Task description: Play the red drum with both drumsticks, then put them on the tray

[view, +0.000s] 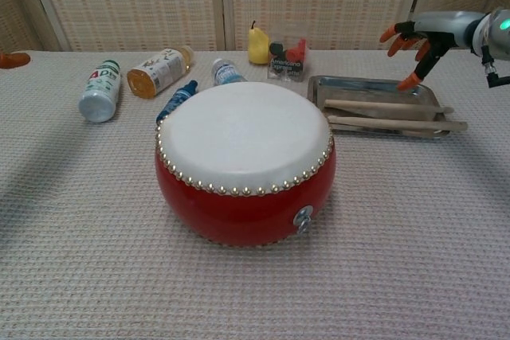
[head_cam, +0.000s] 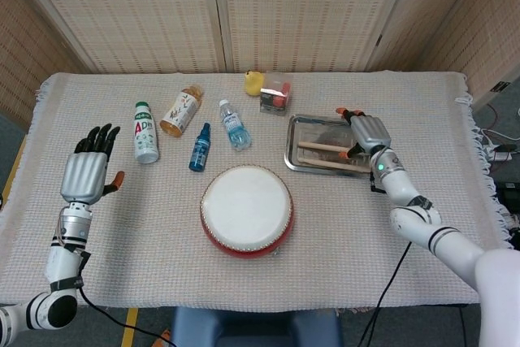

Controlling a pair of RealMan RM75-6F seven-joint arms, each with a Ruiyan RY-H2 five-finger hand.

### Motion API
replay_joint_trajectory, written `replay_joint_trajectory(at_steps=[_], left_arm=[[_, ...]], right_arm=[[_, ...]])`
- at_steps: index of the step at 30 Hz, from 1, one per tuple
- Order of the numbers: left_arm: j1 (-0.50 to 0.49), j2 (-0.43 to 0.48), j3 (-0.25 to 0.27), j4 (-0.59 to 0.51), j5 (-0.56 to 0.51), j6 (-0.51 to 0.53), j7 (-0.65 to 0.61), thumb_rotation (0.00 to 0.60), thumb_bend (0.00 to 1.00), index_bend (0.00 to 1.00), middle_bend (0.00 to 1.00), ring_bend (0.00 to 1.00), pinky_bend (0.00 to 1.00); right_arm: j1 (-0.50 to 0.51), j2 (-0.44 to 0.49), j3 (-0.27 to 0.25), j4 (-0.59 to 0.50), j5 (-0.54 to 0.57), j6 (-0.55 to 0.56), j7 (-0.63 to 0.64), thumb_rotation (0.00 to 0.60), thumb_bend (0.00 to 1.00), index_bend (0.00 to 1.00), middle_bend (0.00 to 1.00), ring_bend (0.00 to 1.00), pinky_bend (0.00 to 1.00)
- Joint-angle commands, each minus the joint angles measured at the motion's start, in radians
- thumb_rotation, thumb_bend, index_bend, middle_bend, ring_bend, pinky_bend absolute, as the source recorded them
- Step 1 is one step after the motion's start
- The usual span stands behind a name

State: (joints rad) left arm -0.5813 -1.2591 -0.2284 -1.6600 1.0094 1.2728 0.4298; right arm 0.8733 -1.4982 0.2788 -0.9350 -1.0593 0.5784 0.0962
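- Looks like a staged test room or lab, not a home.
- Woven screen panels (head_cam: 268, 10) across the top of the frame.
- Knitted cloth (head_cam: 146, 225) over the surface.
- Loose cables (head_cam: 497, 150) at right edge, yellow floor tape (head_cam: 128, 324) at bottom left.

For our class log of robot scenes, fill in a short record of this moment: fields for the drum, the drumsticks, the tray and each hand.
drum: red drum at table centre, untouched
drumsticks: both drumsticks lie in the tray, side by side
tray: metal tray, right of the drum
right hand: right hand above the tray's far end, fingers spread, holding nothing
left hand: left hand far left, open, empty
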Motion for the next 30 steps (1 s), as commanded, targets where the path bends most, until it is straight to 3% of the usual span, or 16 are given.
replay_joint_trajectory(at_steps=[1, 4, 7, 10, 13, 19, 30], left_arm=[[0.032, 0.017, 0.004, 0.033, 0.029, -0.006, -0.082, 0.6, 0.34, 0.03, 0.05, 0.0, 0.18], [0.058, 0.03, 0.015, 0.053, 0.054, -0.005, -0.143, 0.6, 0.34, 0.06, 0.07, 0.0, 0.18], [0.068, 0.033, 0.021, 0.062, 0.067, -0.002, -0.16, 0.6, 0.34, 0.07, 0.07, 0.01, 0.18], [0.091, 0.04, 0.036, 0.07, 0.087, 0.009, -0.191, 0.6, 0.34, 0.07, 0.07, 0.01, 0.18], [0.158, 0.051, 0.079, 0.063, 0.13, 0.066, -0.228, 0.6, 0.34, 0.05, 0.07, 0.0, 0.17], [0.236, 0.042, 0.13, 0.052, 0.203, 0.149, -0.243, 0.6, 0.34, 0.04, 0.06, 0.0, 0.16], [0.348, 0.008, 0.195, 0.032, 0.315, 0.276, -0.225, 0.6, 0.34, 0.04, 0.06, 0.0, 0.16]], right_arm=[[-0.173, 0.214, -0.023, -0.348, -0.013, 0.311, -0.17, 0.6, 0.19, 0.2, 0.18, 0.13, 0.24], [-0.261, 0.303, -0.049, -0.505, -0.03, 0.431, -0.208, 0.6, 0.19, 0.22, 0.18, 0.13, 0.24], [-0.292, 0.328, -0.06, -0.547, -0.047, 0.471, -0.21, 0.6, 0.19, 0.21, 0.18, 0.12, 0.24], [-0.346, 0.363, -0.085, -0.6, -0.083, 0.539, -0.205, 0.6, 0.19, 0.14, 0.16, 0.07, 0.19], [-0.484, 0.415, -0.168, -0.679, -0.19, 0.694, -0.153, 0.6, 0.19, 0.05, 0.1, 0.0, 0.1], [-0.598, 0.402, -0.245, -0.683, -0.317, 0.824, -0.102, 0.6, 0.19, 0.0, 0.07, 0.0, 0.04], [-0.724, 0.363, -0.292, -0.713, -0.391, 0.954, -0.13, 0.6, 0.19, 0.02, 0.07, 0.0, 0.04]])
